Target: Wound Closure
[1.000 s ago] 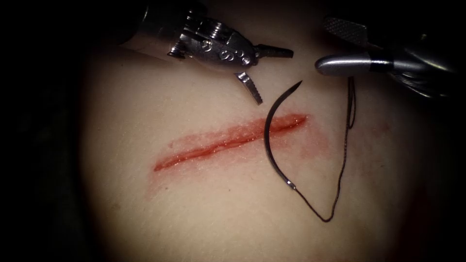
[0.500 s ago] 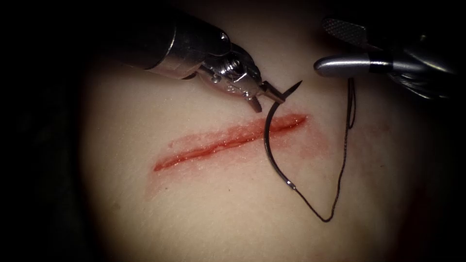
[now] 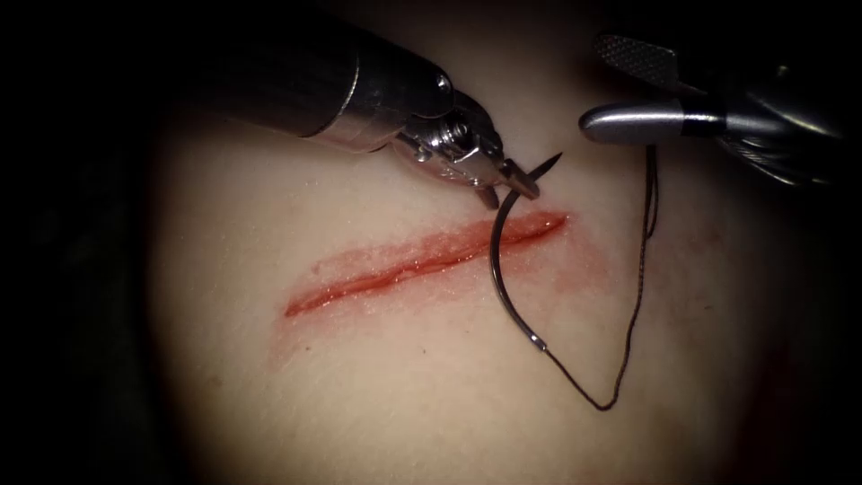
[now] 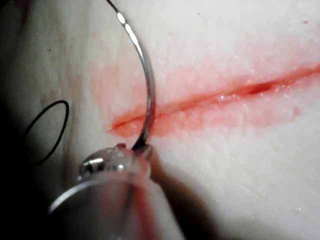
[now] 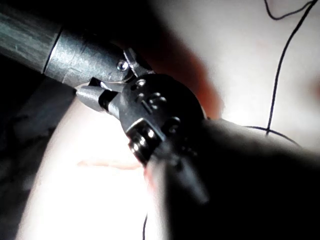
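Pale tissue (image 3: pixel 377 377) lies under the light, its red cut (image 3: pixel 422 259) running from eight o'clock to two o'clock. Over the last second the left tool (image 3: pixel 519 182) has come down with open jaws to the needle (image 3: pixel 499 269) near its tip, but the needle is not yet held. The needle lies across the cut's right end, on the surface. The thread (image 3: pixel 628 332) trails to four o'clock. The right tool (image 3: pixel 620 90), jaws apart, holds nothing.
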You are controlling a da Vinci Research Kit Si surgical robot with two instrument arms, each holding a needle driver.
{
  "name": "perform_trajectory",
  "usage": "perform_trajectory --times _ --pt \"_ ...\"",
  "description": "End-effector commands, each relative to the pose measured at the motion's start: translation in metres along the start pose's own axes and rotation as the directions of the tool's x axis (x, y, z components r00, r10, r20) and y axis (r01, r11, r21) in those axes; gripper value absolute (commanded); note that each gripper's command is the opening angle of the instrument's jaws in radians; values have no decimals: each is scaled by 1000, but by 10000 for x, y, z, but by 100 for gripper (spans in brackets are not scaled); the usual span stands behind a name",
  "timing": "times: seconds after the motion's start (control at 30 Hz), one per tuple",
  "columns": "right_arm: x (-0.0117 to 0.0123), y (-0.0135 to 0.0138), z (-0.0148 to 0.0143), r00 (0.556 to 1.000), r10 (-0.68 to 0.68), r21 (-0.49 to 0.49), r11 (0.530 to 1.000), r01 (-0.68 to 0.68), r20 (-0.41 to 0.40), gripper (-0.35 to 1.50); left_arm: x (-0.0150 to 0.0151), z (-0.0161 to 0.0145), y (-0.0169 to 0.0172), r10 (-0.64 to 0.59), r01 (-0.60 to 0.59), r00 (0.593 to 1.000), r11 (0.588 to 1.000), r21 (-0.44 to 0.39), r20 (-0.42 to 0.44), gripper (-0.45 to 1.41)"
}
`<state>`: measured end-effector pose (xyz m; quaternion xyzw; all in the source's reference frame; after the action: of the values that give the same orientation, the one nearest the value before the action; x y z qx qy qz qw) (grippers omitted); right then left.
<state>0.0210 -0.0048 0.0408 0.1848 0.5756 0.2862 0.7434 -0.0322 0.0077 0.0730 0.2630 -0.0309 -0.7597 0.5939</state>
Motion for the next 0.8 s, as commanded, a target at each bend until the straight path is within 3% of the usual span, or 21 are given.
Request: perform_trajectory --times 0.03,0.1,0.47,0.53,0.6,0.63,0.67,0.73,0.8 --pt "2 1 9 1000 -1 2 1000 1 -2 138 -1 6 -2 -6 6 1000 1000 1 0 -24" --pt "2 0 9 1000 -1 2 1000 1 -2 138 1 6 0 -5 5 1000 1000 1 1 -45" --pt "6 0 7 1000 3 3 1000 -3 -5 138 4 5 5 -137 137 991 991 2 -1 -45" --pt "6 0 7 1000 3 3 1000 -3 -5 138 4 2 3 -138 138 990 990 3 -4 29" --pt "6 0 6 1000 3 4 1000 -3 -5 138 5 -3 -1 -142 142 990 990 1 -9 56" --pt "6 0 6 1000 3 4 1000 -3 -5 138 6 -7 -6 -117 117 993 993 2 -14 78" --pt "6 0 6 1000 3 4 1000 -3 -5 138 8 -9 -10 -86 86 996 996 3 -16 111" --pt "6 1 6 1000 15 4 1000 -15 -4 138 11 -12 -21 -46 46 999 999 5 -12 119" --pt "6 1 6 1000 21 4 1000 -21 -4 138 17 -13 -35 8 -8 1000 1000 9 10 99"
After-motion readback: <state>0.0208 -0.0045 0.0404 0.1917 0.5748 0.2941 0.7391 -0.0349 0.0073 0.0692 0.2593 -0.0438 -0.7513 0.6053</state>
